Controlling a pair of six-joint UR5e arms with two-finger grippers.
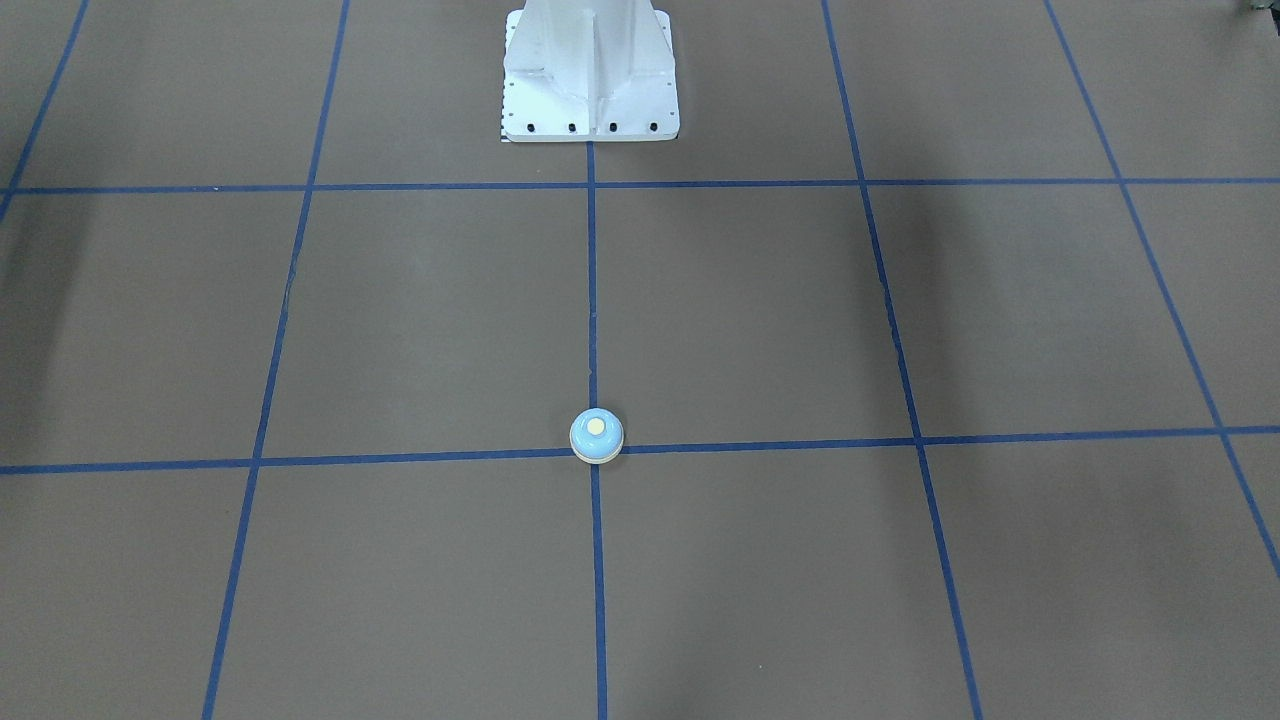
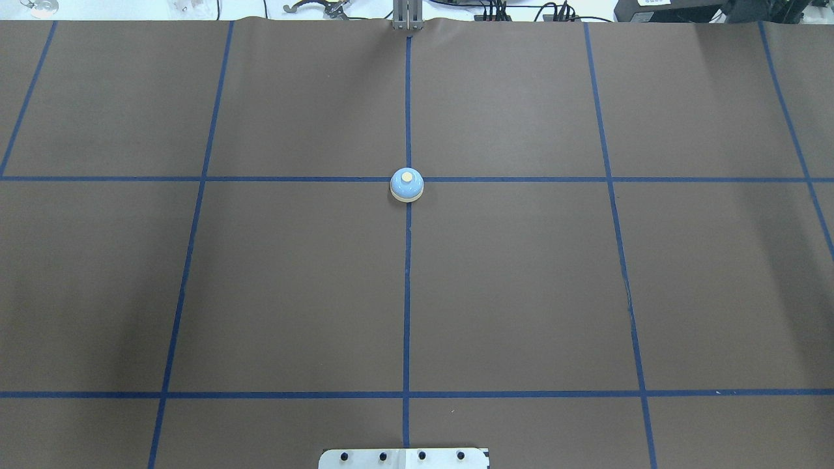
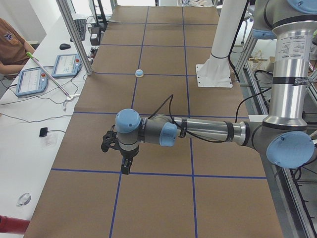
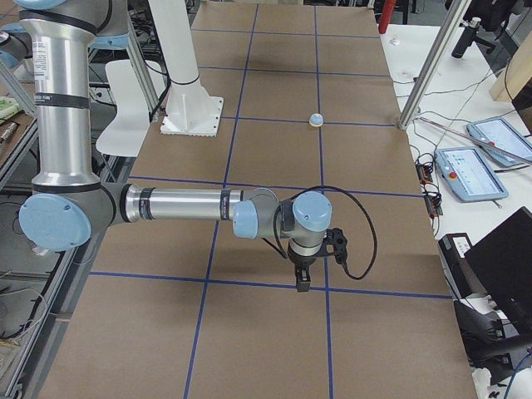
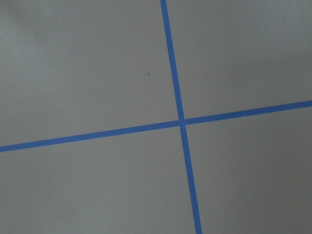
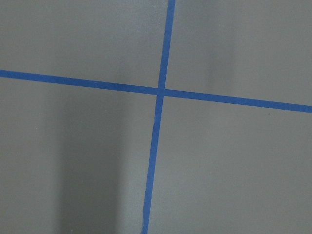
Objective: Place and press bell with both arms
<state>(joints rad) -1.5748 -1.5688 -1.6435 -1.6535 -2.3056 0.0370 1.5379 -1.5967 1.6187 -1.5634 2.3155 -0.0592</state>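
Overhead exterior: small light-blue domed bell [image 2: 406, 185], cream-buttoned, on brown worktop [image 2: 273, 293], well apart from every edge. Seen sideways only, left tool [image 3: 125, 170] and right tool [image 4: 302, 284]: cannot tell how wide.

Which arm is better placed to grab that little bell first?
Neither, clearly. The bell sits on the centre tape line. The left gripper and right gripper each hang far off to their own side, outside the overhead view. It looks even.

No readable text. Left arm [image 3: 208, 130] and right arm [image 4: 179, 204] each carry a printed label [image 3: 288, 47] on the upright tube, too small to read. Pendant screens [image 3: 67, 65] beyond the table's edge: illegible.
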